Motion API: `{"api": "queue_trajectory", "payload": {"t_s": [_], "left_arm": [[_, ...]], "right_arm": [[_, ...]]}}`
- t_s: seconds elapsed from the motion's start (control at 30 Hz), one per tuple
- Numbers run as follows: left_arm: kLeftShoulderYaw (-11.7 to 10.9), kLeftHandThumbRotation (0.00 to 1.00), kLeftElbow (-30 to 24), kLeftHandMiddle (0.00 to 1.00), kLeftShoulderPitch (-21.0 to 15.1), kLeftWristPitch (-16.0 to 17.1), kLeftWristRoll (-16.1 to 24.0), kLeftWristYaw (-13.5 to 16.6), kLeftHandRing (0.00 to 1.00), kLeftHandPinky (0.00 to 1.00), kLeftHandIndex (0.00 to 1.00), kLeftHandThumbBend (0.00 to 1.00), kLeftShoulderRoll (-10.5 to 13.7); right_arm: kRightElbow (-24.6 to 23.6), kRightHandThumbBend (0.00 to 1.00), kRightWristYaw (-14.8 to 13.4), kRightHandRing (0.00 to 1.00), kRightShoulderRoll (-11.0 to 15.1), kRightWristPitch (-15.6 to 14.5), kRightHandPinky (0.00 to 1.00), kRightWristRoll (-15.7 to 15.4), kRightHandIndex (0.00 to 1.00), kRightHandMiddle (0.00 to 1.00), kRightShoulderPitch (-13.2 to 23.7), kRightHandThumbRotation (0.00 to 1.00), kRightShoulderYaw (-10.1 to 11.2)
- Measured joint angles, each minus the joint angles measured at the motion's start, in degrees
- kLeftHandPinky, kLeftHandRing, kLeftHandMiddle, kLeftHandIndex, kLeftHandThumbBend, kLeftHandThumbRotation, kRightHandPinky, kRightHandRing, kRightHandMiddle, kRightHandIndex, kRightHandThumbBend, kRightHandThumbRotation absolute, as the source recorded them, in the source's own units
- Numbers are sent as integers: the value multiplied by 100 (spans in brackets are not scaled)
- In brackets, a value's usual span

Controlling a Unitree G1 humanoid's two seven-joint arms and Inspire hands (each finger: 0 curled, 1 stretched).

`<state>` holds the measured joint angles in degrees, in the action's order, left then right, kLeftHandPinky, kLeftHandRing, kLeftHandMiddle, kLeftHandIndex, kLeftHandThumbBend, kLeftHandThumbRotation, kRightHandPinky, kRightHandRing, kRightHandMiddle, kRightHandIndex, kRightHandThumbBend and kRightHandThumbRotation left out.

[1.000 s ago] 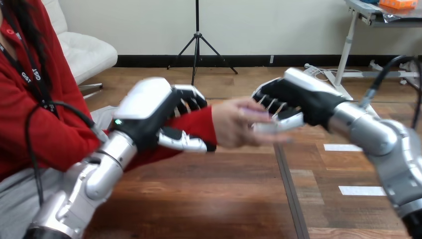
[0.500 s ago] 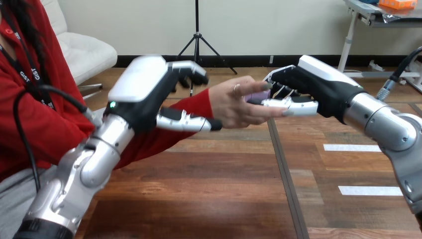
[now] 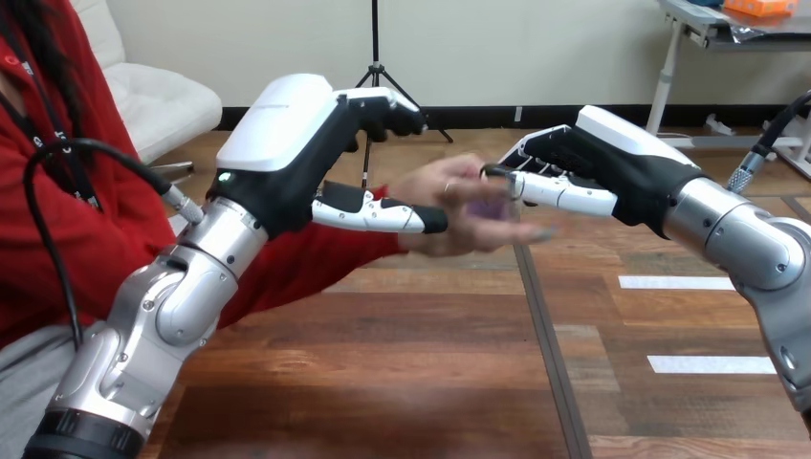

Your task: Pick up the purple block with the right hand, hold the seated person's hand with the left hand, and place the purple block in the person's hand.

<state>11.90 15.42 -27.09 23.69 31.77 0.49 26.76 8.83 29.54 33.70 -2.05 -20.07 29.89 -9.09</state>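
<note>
The robot's left arm rises from the near left corner. The left hand stands left of the middle, high above the wooden bench. This hand is placed at the end of the person's red sleeve. The sleeve passes behind the hand and comes out on its right side, where the person's hand begins. The left hand hides most of that place, so I cannot tell if it really grips the person's arm or only rests against it.

The person's hand is in the middle of the scene, also raised above the bench. It reaches to the right with the fingers stretched out, and it looks a little blurred.

The right arm comes in from the right edge. The right hand points to the left, toward the person's hand. Its fingers are almost straight and loose, and they are not closed on anything. Their tips reach over the person's palm.

The purple block lies in the person's hand, just below the tips of the right hand. It is blurred, and I cannot tell if a fingertip touches it.

On the right part of the bench lie 2 white strips, one nearer than the other and well apart from both hands.
</note>
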Motion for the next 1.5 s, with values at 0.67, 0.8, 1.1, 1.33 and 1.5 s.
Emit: {"api": "queue_trajectory", "payload": {"t_s": [0.67,0.8,1.1,1.33,1.5], "left_arm": [[-178,76,-452,71,414,43,-519,-268,67,54,67,85,-2],[-253,78,-575,72,655,72,-643,-269,68,54,67,82,2],[-423,77,-689,73,1310,232,-982,-296,69,56,68,78,1],[-500,78,-522,73,1817,618,-1404,-355,70,59,69,76,-11],[-538,79,-173,71,2102,1105,-1936,-543,68,60,69,71,-56]], "right_arm": [[53,67,-31,67,50,111,66,24,70,68,-227,100,70],[53,67,-93,68,52,155,66,57,71,69,-365,100,120],[51,67,-248,66,57,314,66,207,71,68,-802,100,309],[16,62,-457,63,56,540,62,348,70,66,-1269,100,548],[-108,59,-731,63,-41,776,56,724,69,65,-1738,98,819]]}}
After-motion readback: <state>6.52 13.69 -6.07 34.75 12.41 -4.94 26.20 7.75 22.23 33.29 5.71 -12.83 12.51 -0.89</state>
